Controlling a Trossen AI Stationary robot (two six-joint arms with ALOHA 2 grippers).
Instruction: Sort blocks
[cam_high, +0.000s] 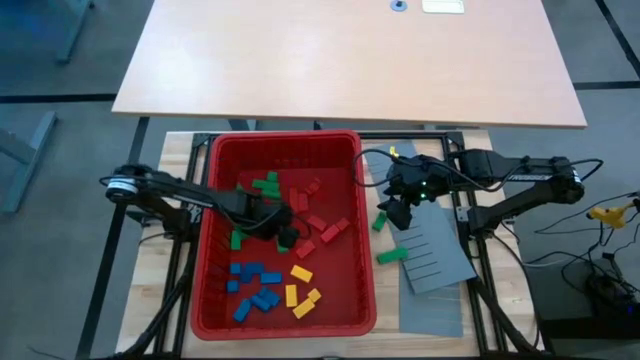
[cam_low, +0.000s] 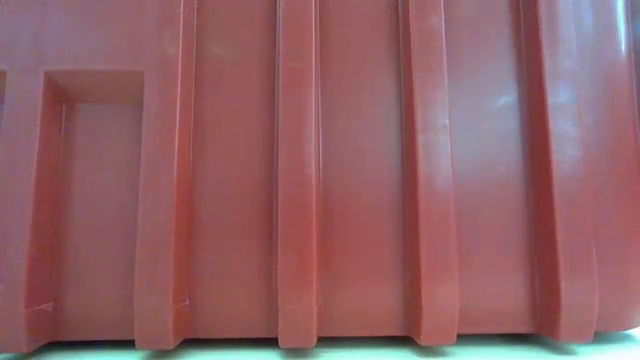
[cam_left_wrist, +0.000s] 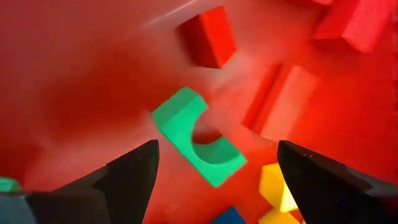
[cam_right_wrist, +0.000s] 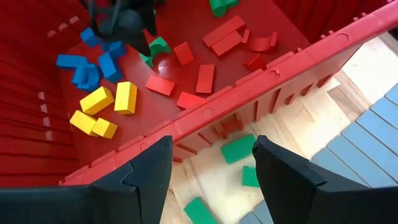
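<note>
The left gripper (cam_high: 283, 237) is lowered inside the red bin (cam_high: 285, 143), near its middle, and its fingers (cam_left_wrist: 127, 177) are held apart over a green arch block (cam_left_wrist: 198, 142) that lies on the bin floor between them, untouched. A red block (cam_left_wrist: 208, 36) is seen just beyond the arch, and a yellow block (cam_left_wrist: 275, 186) lies beside it.

Within the bin the blocks are partly grouped: blue blocks (cam_high: 252, 288) near the front left corner, yellow blocks (cam_high: 300, 290) beside them toward the front edge, red blocks (cam_high: 322, 225) scattered toward the right wall, and green blocks (cam_high: 267, 184) near the back.

The right gripper (cam_high: 398, 213) is held outside the bin, just past its right wall, above the wooden table (cam_high: 158, 250). Its fingers (cam_right_wrist: 140, 177) are spread, with nothing between them. Below it, one loose green block (cam_right_wrist: 238, 148) lies on the wood close to the bin wall — another (cam_high: 392, 256) rests beside the grey slotted panel (cam_high: 435, 255).

In the low view only the bin's ribbed outer wall is shown. No writing or label can be read anywhere.
</note>
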